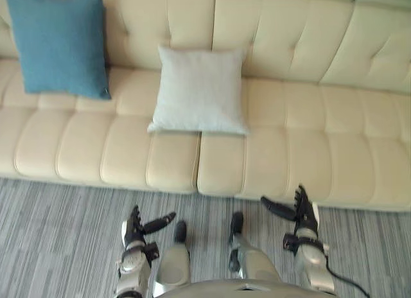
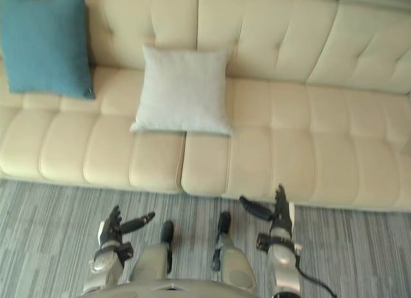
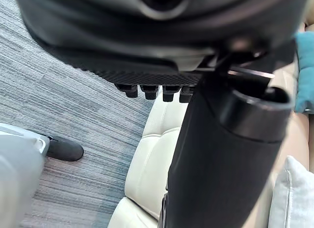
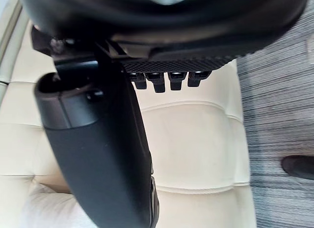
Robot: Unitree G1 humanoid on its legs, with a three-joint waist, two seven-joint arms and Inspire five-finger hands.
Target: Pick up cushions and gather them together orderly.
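A teal cushion (image 1: 59,42) leans against the backrest at the left end of a cream sofa (image 1: 302,150). A pale grey cushion (image 1: 200,90) stands propped near the sofa's middle, about one seat width to the right of the teal one. My left hand (image 1: 136,228) hangs low over the carpet in front of the sofa, open, thumb pointing inward, holding nothing. My right hand (image 1: 304,212) is also low, just before the sofa's front edge, open and empty. Both cushions lie well beyond either hand. A corner of the pale cushion (image 3: 293,198) appears past my left thumb.
Grey striped carpet (image 1: 58,240) runs along the front of the sofa. To the right of the pale cushion the seat is bare cream upholstery (image 2: 334,150).
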